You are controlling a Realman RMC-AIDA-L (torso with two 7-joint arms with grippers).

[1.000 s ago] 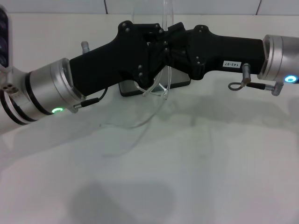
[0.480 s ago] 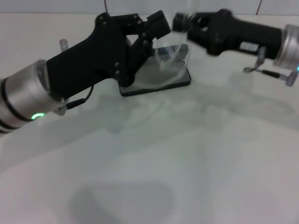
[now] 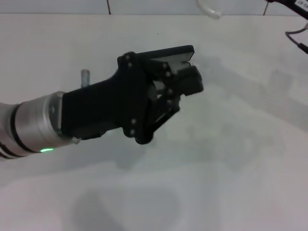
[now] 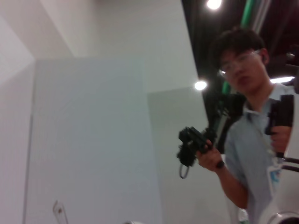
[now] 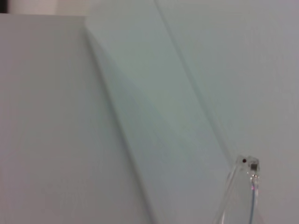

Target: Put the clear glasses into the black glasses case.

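In the head view my left gripper (image 3: 185, 72) reaches across the middle of the table and covers most of the black glasses case (image 3: 168, 51). Only a flat black slab of the case with a strip of grey lining shows just beyond the gripper. I cannot tell whether the gripper touches it. A curved end of the clear glasses (image 3: 210, 9) hangs at the top edge, off the table. The right wrist view shows a clear temple of the glasses (image 5: 246, 186) close to that camera. Of my right arm (image 3: 293, 4), only a black bit and a cable show at the top right corner.
The table (image 3: 231, 159) is plain white, with a wall line along its far edge. A small grey stub (image 3: 85, 76) sticks up beside my left arm. The left wrist view faces into the room, where a person (image 4: 247, 116) holds black handles.
My right arm has swung up and away to the top right, taking the clear glasses off the case. My left gripper has moved right and now covers the case.
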